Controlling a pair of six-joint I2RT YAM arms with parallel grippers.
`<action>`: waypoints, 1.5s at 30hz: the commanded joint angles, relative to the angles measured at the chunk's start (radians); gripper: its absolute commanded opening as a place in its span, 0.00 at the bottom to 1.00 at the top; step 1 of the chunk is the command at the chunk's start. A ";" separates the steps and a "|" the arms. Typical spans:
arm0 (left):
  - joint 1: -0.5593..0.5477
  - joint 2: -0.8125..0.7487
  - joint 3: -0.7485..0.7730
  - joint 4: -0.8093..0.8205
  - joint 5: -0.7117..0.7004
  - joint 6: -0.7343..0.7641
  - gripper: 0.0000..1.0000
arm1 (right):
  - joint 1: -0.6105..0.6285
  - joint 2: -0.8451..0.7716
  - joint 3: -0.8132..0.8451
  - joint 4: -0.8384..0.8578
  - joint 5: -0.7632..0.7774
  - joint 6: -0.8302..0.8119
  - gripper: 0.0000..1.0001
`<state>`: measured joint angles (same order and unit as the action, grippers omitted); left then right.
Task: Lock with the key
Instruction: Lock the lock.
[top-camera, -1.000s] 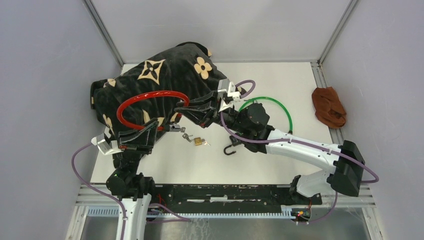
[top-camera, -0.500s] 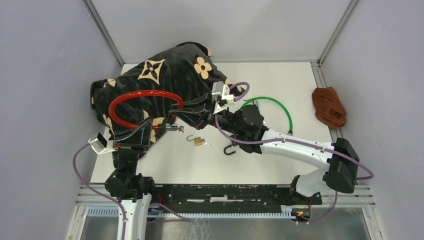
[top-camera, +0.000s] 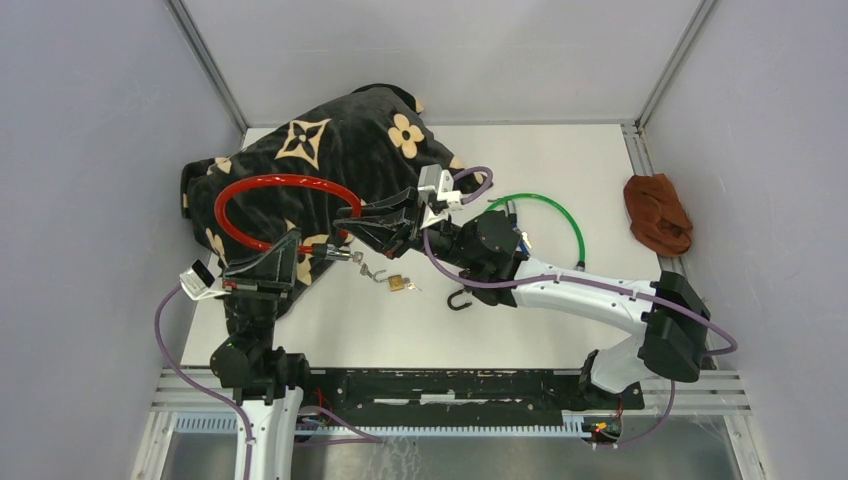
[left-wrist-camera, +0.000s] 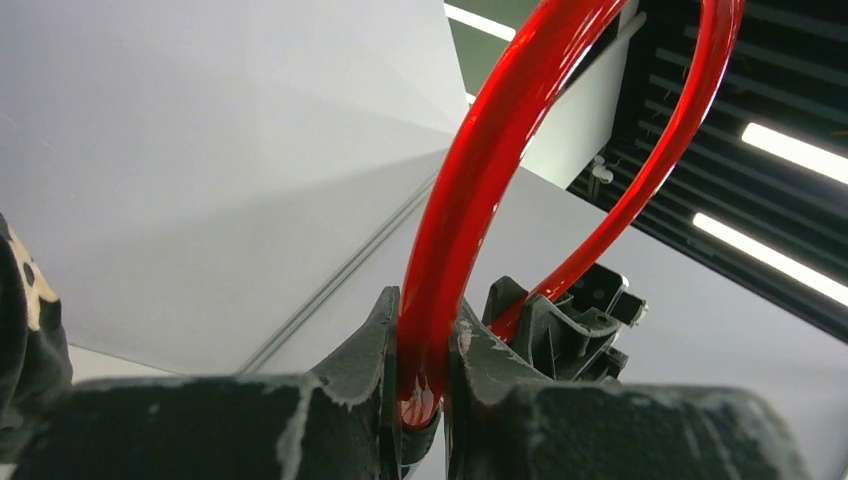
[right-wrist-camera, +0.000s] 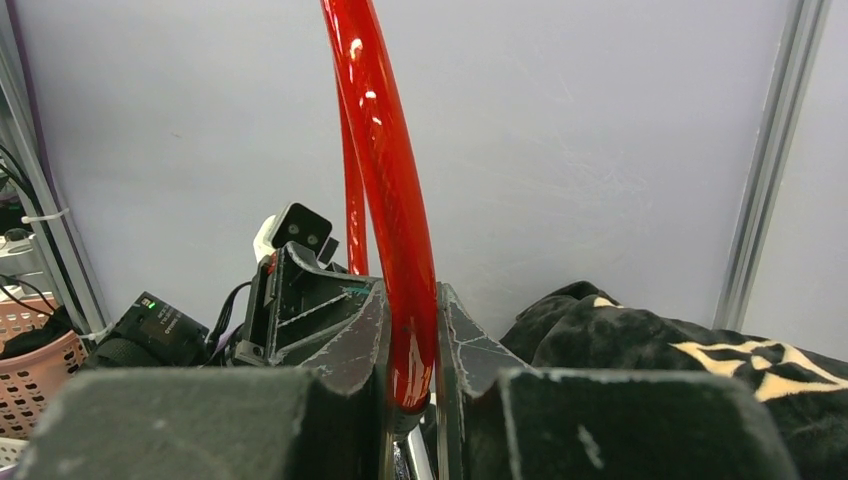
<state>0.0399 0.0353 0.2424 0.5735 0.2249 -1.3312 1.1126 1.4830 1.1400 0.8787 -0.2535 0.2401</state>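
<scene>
- I see my left gripper (left-wrist-camera: 424, 335) clenched on the glossy red cable loop (left-wrist-camera: 478, 185)
- my right gripper (right-wrist-camera: 411, 330) clamps the same loop
- a small brass padlock (top-camera: 397, 283) lies near them, shackle possibly open

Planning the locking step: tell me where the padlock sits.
Top view, centre-left: the padlock lies on the table just below the ends of the red cable, left of the black hook.

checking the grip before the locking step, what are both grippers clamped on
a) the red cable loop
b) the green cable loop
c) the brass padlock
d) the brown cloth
a: each wrist view shows the red cable loop pinched between that arm's fingers, in the left gripper and in the right gripper.
</scene>
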 joint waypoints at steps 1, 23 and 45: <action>0.016 -0.001 0.051 -0.077 -0.139 -0.156 0.02 | 0.013 0.018 0.043 0.120 -0.080 0.039 0.00; 0.018 -0.006 0.057 -0.055 -0.137 -0.105 0.02 | 0.009 0.042 0.036 0.046 -0.158 -0.026 0.29; 0.014 -0.025 0.020 0.124 -0.050 0.222 0.02 | -0.034 0.052 0.154 -0.185 -0.300 -0.133 0.46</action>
<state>0.0444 0.0174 0.2535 0.6167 0.1844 -1.2106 1.0687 1.5494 1.2201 0.7311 -0.4526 0.1349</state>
